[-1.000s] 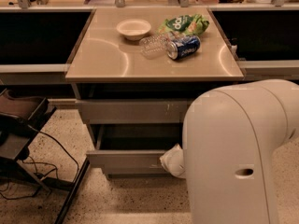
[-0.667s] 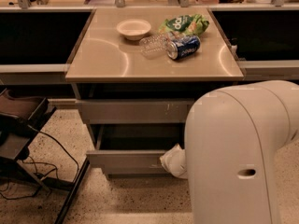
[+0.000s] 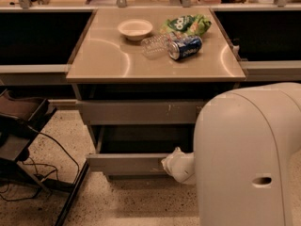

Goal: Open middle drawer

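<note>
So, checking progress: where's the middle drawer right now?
The middle drawer sits pulled out, low centre in the camera view, beneath the scratched front, with the claw near the middle of its front.

Light: warm and dim for you; glare arcs on the tabletop (image 3: 117, 60).
Shadow: middle drawer (image 3: 127, 164) interior dark.
Gripper (image 3: 173, 164): pale, lit, at that drawer's front, near the middle.

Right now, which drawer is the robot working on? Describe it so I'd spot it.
Find the tan-topped cabinet in the middle. Below its scratched grey front is the middle drawer: pulled well out, its front plain, with the robot's white hand near its middle.
</note>
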Controlling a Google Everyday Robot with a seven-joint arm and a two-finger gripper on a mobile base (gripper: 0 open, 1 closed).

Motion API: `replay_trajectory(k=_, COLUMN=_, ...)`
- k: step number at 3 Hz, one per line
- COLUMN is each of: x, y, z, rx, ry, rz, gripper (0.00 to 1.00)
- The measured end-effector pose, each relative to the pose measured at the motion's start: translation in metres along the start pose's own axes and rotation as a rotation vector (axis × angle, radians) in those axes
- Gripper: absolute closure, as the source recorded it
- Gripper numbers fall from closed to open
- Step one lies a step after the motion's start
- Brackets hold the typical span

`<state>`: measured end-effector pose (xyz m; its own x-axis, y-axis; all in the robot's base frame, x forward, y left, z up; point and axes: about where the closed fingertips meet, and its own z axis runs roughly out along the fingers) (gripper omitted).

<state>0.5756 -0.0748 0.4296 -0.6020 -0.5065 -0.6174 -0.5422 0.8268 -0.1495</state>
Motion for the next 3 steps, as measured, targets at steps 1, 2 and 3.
replay_trajectory(k=1, x=0.006, y=0.003, z=-0.007, rx=0.000, ry=-0.003, rz=-0.002, gripper=1.00)
replay_trajectory(k=2, x=0.006, y=0.003, z=-0.007, rx=0.000, ry=-0.003, rz=-0.002, gripper=1.00)
replay_trajectory(k=3, x=0.017, y=0.007, z=-0.011, rx=-0.011, ry=0.004, rz=-0.003, gripper=1.00)
